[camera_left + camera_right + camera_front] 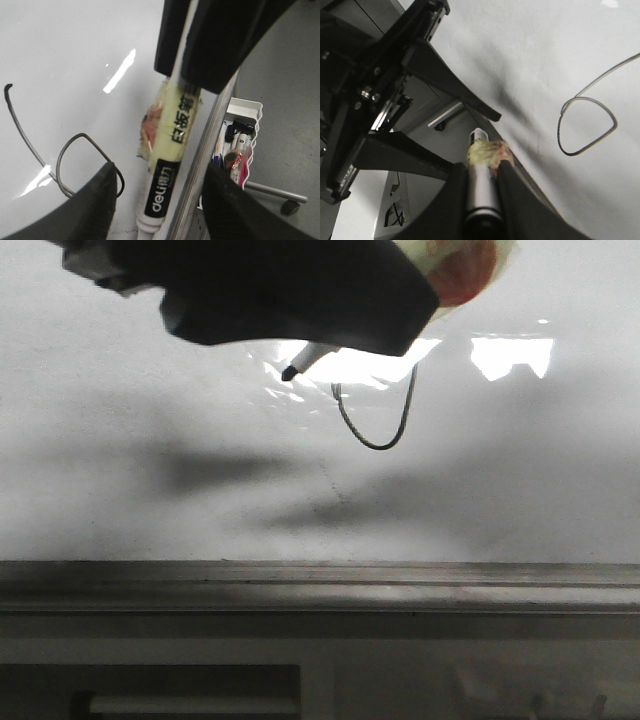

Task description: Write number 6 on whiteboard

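The whiteboard (150,510) fills the front view. The number 6 (378,430) is a thin dark line on it, its upper part hidden by the gripper; it also shows in the left wrist view (85,165) and the right wrist view (587,125). My right gripper (482,167) is shut on a marker (481,190) wrapped in yellowish tape. My left gripper (159,167) is open, its fingers (90,205) on either side of the marker (162,190) without touching it. The marker tip (290,370) sits left of the 6, at or just off the board.
A grey metal rail (320,585) runs along the board's bottom edge. In the left wrist view a white plastic basket (252,107) holding several markers hangs beyond the rail (200,165), above a grey floor with a caster wheel (287,205).
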`<action>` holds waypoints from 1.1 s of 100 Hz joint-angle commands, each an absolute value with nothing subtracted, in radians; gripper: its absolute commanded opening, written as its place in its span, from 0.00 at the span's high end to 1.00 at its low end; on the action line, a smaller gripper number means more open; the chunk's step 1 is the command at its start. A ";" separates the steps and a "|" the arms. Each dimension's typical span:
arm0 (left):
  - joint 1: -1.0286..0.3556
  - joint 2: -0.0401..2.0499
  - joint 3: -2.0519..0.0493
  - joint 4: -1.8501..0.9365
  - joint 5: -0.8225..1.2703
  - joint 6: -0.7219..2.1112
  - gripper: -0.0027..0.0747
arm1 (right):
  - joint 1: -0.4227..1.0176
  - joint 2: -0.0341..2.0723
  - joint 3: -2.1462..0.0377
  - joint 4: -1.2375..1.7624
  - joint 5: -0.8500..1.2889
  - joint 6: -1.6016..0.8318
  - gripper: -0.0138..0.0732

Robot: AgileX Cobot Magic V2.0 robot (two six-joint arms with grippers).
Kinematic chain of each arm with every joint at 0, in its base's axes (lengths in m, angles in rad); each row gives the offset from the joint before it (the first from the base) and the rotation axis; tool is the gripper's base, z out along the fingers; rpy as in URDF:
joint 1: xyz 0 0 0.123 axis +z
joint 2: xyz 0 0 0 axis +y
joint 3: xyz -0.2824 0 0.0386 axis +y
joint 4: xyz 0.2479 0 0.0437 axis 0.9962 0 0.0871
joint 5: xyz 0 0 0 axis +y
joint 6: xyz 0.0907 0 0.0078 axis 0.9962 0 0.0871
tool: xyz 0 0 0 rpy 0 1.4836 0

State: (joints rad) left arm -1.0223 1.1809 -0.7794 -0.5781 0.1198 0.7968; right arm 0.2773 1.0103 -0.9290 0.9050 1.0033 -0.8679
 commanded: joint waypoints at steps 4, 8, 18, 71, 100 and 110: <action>-1.031 1.180 -0.821 -0.577 0.048 0.797 0.56 | 0.273 1.006 -0.962 0.948 0.990 -0.876 0.89; -1.031 1.185 -0.821 -0.569 0.048 0.797 0.58 | 0.273 1.006 -0.962 0.948 0.990 -0.876 0.89; -1.031 1.189 -0.821 -0.568 0.048 0.797 0.67 | 0.273 1.006 -0.962 0.948 0.992 -0.876 0.89; -0.999 1.158 -0.821 -0.615 0.057 0.795 0.99 | 0.252 1.002 -0.963 0.935 1.014 -0.885 0.27; -0.834 0.957 -0.667 -0.975 0.017 0.794 0.99 | 0.069 0.842 -0.868 0.775 0.998 -0.857 0.28; -0.821 0.908 -0.582 -1.153 -0.104 0.794 0.99 | 0.032 0.766 -0.796 0.783 0.926 -0.848 0.28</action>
State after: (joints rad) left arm -0.8304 0.9523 -0.6113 -0.9999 0.0292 0.8053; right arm 0.0615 0.8239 -0.8151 0.7448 1.0057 -0.8531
